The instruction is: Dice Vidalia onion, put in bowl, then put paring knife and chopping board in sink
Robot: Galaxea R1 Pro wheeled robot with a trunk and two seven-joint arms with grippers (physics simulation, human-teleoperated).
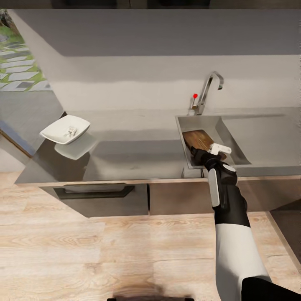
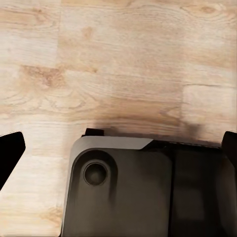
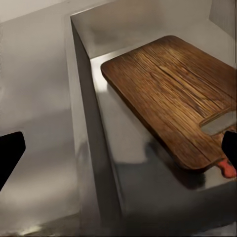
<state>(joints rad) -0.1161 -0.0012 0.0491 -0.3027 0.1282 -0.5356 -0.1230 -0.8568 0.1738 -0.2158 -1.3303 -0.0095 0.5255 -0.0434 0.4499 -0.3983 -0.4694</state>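
Chopping board (image 1: pixel 198 139) lies inside the sink (image 1: pixel 234 138), tilted against the basin's left wall, its near end hidden behind the right gripper (image 1: pixel 200 157) in head view. Right wrist view shows the board (image 3: pixel 173 94) resting on the sink floor (image 3: pixel 143 163) close to the basin wall. Grey sink metal shows through the board's handle slot and a red-brown tip, likely the paring knife (image 3: pixel 226 168), pokes out beside it; most of it is cut off by the frame. Right gripper fingers (image 3: pixel 10 153) sit far apart at the frame edges, jaws open, holding nothing, hovering over the sink's front-left corner. Chrome tap (image 1: pixel 207 90) with red knob stands behind the sink. Bowl (image 1: pixel 65 129) sits far left of the sink on the worktop (image 1: pixel 138 146), near its left end, with small white bits inside, too small to make out. Left gripper (image 2: pixel 118 158) points down at the wood floor (image 2: pixel 118 59) above the robot's dark base; fingers spread at the frame sides, open.
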